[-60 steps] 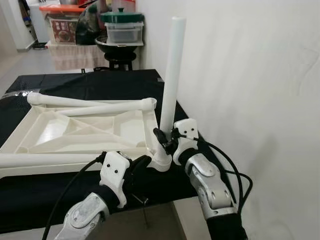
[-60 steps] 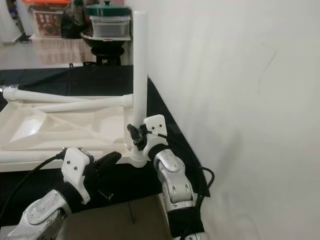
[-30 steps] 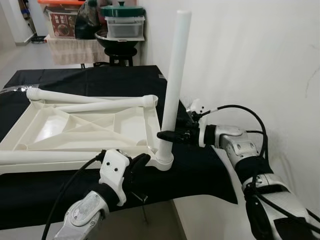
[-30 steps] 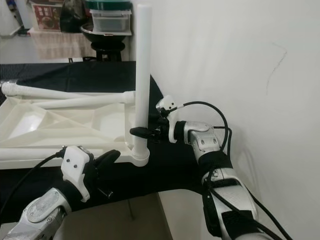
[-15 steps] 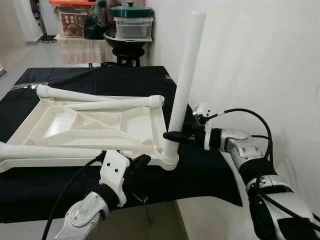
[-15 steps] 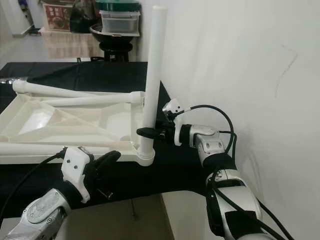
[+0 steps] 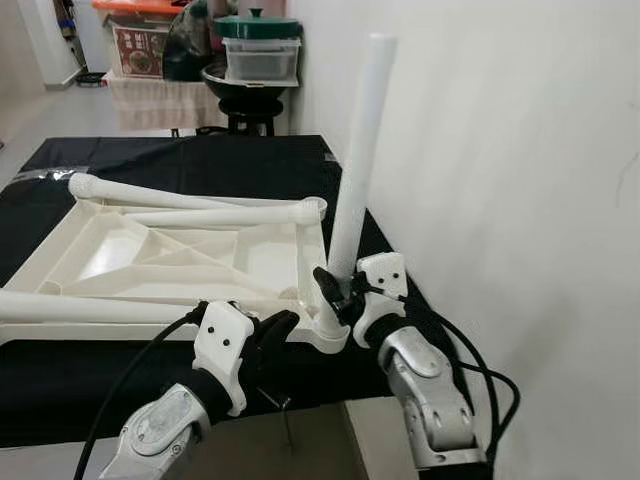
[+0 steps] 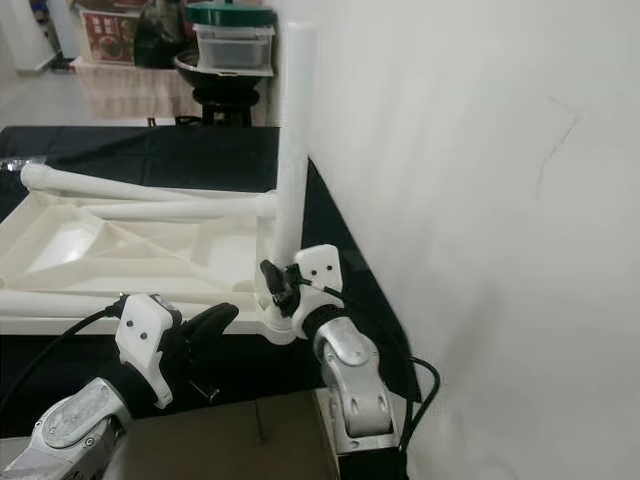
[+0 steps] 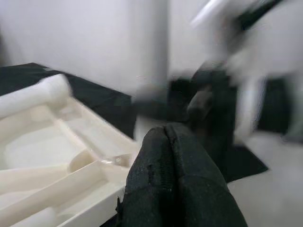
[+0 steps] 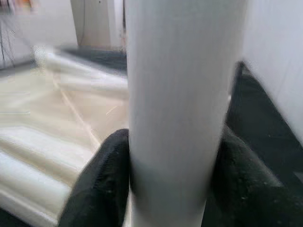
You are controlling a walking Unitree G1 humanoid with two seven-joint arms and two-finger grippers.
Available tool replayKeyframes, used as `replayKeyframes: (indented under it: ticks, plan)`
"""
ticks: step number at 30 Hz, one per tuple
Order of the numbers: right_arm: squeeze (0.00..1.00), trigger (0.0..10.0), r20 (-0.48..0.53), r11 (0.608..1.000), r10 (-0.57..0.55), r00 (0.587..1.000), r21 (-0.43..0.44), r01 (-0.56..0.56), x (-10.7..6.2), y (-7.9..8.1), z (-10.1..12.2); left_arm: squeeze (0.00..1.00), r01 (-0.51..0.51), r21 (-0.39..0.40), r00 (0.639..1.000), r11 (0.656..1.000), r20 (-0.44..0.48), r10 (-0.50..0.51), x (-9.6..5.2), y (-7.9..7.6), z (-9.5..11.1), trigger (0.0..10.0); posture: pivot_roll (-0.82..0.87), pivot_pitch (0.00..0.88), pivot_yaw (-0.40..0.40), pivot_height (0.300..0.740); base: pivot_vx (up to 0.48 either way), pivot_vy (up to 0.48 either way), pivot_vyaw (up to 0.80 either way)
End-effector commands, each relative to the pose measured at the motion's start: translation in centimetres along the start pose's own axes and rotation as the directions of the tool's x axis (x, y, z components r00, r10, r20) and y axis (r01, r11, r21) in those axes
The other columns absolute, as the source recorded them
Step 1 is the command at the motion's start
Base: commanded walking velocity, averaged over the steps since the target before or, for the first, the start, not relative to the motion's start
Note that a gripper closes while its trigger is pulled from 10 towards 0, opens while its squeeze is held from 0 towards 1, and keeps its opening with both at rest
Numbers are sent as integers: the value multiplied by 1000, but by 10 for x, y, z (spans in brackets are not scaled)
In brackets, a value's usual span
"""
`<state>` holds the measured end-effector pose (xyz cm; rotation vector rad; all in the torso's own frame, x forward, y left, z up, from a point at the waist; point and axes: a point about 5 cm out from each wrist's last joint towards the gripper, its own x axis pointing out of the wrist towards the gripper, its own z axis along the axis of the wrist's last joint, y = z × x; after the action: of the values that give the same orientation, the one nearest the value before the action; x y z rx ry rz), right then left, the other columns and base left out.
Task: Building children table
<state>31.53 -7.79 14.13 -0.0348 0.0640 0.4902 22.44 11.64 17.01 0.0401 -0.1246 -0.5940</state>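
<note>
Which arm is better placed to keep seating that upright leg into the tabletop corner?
Right. The right gripper is clamped around the upright leg just above its socket; the left gripper rests shut at the tabletop edge.

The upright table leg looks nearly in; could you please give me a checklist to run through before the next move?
1. Right gripper fingers clamp the upright leg low down: ok.
2. Leg foot in the corner socket of the upturned tabletop: ok.
3. Leg standing straight: not ok, it tilts slightly.
4. Leg fully seated: cannot tell.
5. Left gripper bracing the tabletop's near edge: cannot tell.
6. Remaining loose legs lying on the tabletop: ok.
</note>
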Motion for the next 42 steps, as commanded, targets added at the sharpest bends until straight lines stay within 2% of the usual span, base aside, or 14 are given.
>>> replayKeyframes:
  ticks: [1,3,6,7,9,10,14,17,22,23,25,26,38,42]
  plan:
    - [1000,10000,-30,998,66,997,6,-66,6,-5,-8,0,-3,0,1000,1000,-11,3,0,-1,-3,10000,-10,21,-109,740,0,0,0]
    - [1000,10000,-30,998,66,997,6,-66,6,-5,-8,0,-3,0,1000,1000,-11,3,0,-1,-3,10000,-10,21,-109,740,0,0,0]
    - [1000,10000,47,975,223,974,12,-223,13,-9,14,0,-3,-1,1000,1000,-10,3,1,-2,-3,10000,-11,15,-105,740,0,0,0]
    - [420,10000,64,944,330,942,-30,-329,12,-15,27,0,-1,-2,1000,1000,-10,1,2,-2,-4,10000,-7,8,-110,740,0,0,0]
    - [420,10000,65,919,392,918,-63,-388,10,-18,37,0,1,-3,1000,1000,-10,-1,3,-2,-4,10000,-7,8,-110,740,0,0,0]
    - [0,10000,39,887,448,893,-143,-438,10,-26,44,0,0,-2,1000,1000,-9,0,4,-2,-4,10000,-6,4,-115,740,0,0,0]
    - [0,10000,-30,834,514,858,-220,-507,17,-44,54,0,-5,-1,1000,1000,-6,5,5,-1,-5,10000,-9,1,-114,740,0,0,0]
    - [0,10000,-63,764,620,782,-178,-620,24,-56,67,0,-7,-1,1000,1000,-6,7,7,-1,-6,10000,1,0,-117,740,0,0,0]
    - [0,10000,-71,743,651,755,-144,-654,27,-62,74,0,-7,-2,1000,1000,-6,7,8,-1,-7,10000,3,0,-119,740,0,0,0]
    - [0,3216,-60,742,659,750,-115,-661,28,-65,76,0,-7,-2,1000,1000,-6,7,8,-2,-7,10000,1,0,-119,740,0,0,0]
    - [0,3216,-60,742,659,750,-115,-661,28,-65,76,0,-7,-2,1000,1000,-6,7,8,-2,-7,10000,1,0,-119,740,0,0,0]
    - [0,0,-49,740,666,744,-88,-667,28,-68,76,0,-7,-2,1000,1000,-5,7,8,-2,-7,10000,-1,0,-119,740,0,0,0]
    - [0,0,-52,739,669,741,-59,-671,11,-85,57,0,-5,-5,1000,1000,-2,5,8,-1,-6,10000,-25,0,-87,740,0,0,0]
    - [0,0,-82,857,492,867,-130,-499,1,-95,46,0,2,-8,1000,1000,-7,-2,5,0,-4,10000,-40,16,-74,740,0,0,0]
